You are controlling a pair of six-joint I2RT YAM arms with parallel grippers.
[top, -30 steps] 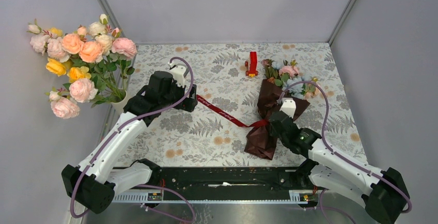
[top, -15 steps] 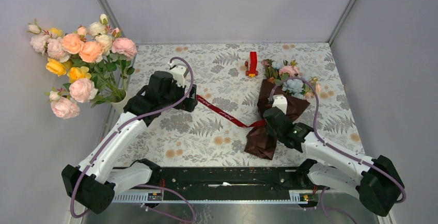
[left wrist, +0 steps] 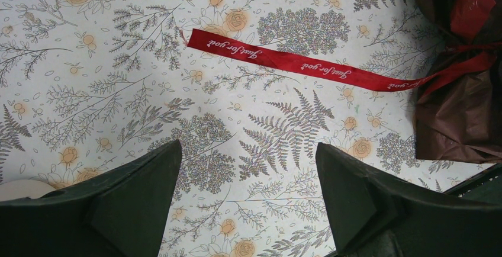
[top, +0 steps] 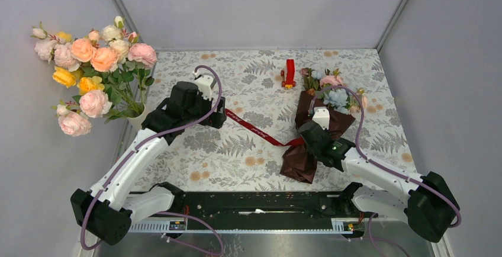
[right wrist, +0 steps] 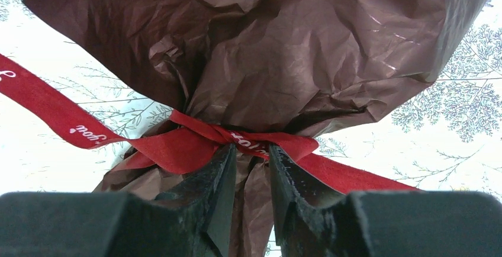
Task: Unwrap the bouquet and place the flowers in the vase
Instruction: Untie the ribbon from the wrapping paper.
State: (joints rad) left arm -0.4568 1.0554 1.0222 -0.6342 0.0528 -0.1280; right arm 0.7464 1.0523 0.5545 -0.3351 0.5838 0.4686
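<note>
Right gripper (right wrist: 253,156) on the bouquet (top: 298,161). Over the past second the right arm has slid left along the table (top: 237,168), and its fingers have been narrowing to pinch the gathered paper neck just below the red ribbon's (left wrist: 308,67) knot. By this reading the bunch is about to be pinned for untying, though the knot remains tied and the wrap closed. The left gripper (left wrist: 247,156) has not moved; it hangs wide open and empty above the ribbon's free tail. The bouquet lies right of centre in dark red crinkled paper, its pale blue and pink flowers (top: 331,91) pointing away from the arms. The white vase (top: 138,118) stands well apart, at the left edge.
</note>
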